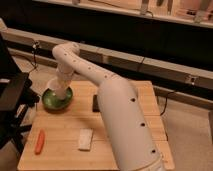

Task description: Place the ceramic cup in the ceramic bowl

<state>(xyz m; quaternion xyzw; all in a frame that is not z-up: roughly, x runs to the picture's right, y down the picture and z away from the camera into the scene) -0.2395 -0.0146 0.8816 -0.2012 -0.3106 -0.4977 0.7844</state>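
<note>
A green ceramic bowl (56, 99) stands on the wooden table (120, 145) at the far left. A pale ceramic cup (57, 88) is over the bowl's middle, low inside its rim. My gripper (61, 83) is at the end of the white arm, directly above the bowl at the cup. The arm's wrist hides the gripper's end and most of the cup.
An orange carrot (39, 141) lies at the front left of the table. A white sponge-like block (85, 139) lies in front of centre. A dark rectangular object (95, 103) lies right of the bowl. A black chair (12, 100) stands to the table's left.
</note>
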